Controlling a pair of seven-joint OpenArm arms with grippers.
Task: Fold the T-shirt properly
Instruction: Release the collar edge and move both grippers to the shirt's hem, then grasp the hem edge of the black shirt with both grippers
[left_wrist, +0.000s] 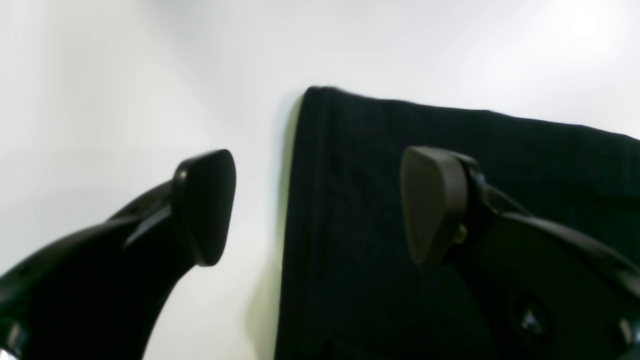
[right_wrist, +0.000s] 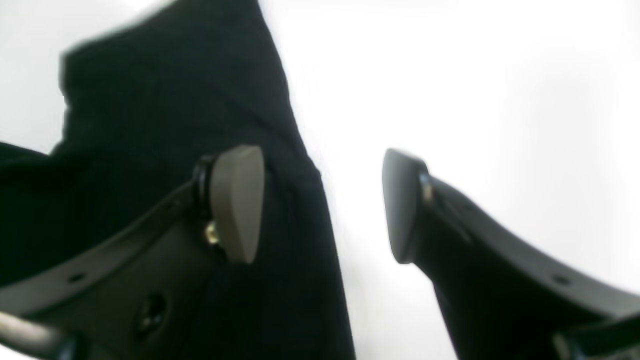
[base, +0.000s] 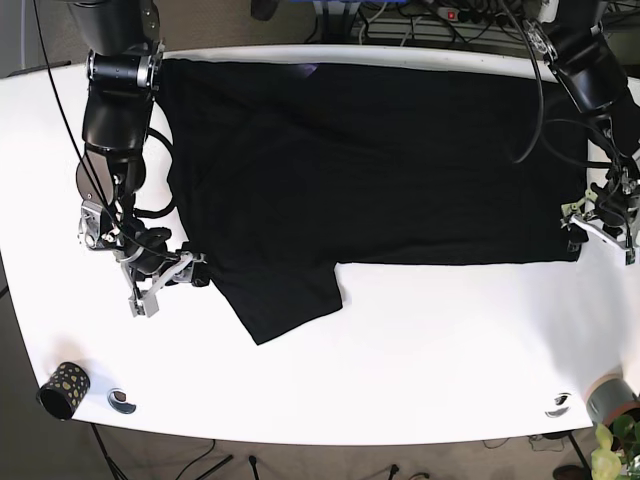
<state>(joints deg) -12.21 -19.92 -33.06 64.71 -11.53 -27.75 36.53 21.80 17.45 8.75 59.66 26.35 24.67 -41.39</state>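
A black T-shirt (base: 380, 170) lies spread across the white table (base: 430, 340), with one sleeve (base: 285, 300) sticking out toward the front. My right gripper (base: 172, 281) is at the shirt's left edge in the base view. In the right wrist view it (right_wrist: 320, 205) is open and straddles the shirt's (right_wrist: 150, 100) edge, one finger over cloth, the other over bare table. My left gripper (base: 598, 228) is at the shirt's right corner. In the left wrist view it (left_wrist: 320, 205) is open across the hem of the shirt (left_wrist: 375, 150), nothing pinched.
A small dotted black cup (base: 62, 390) stands near the table's front left corner. Two round table grommets (base: 122, 400) (base: 558, 405) sit along the front edge. A grey pot with a plant (base: 612, 405) is at the front right. Cables (base: 420, 20) run behind the table.
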